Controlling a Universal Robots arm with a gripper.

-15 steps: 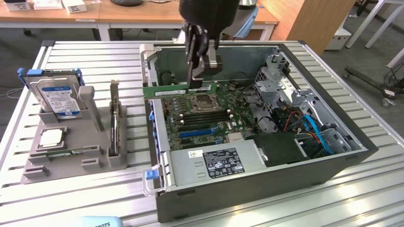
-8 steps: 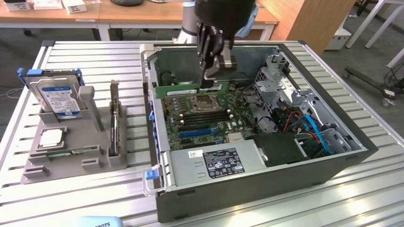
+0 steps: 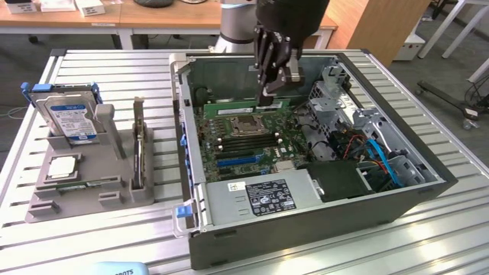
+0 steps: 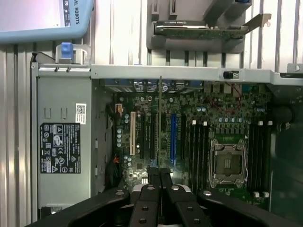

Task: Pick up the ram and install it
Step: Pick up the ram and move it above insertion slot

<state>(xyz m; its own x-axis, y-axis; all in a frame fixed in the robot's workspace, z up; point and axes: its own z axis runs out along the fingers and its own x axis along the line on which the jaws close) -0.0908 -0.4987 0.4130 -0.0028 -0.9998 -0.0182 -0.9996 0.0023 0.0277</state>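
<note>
slatted table (image 3: pixel 114 74), ram (image 3: pixel 229 107) in fingers (image 3: pixel 269 86) above motherboard (image 3: pixel 256 150)

The desk (image 3: pixel 114 74) is ribbed, matt silver metal. The computer case (image 3: pixel 306 229) is dark matt metal, the holder (image 3: pixel 46 209) dull grey plastic, the ram (image 3: pixel 244 107) smooth green board, the claw (image 3: pixel 267 103) matt black.

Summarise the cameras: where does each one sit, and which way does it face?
Exterior view: raised off the arm, angled down into the open computer case; the arm and pincer show, gripping the ram.
Wrist view: on the wrist, looking down along the pincer at the motherboard; the ram is edge-on.
Shared: pincer, ram, processor socket, power supply.
</note>
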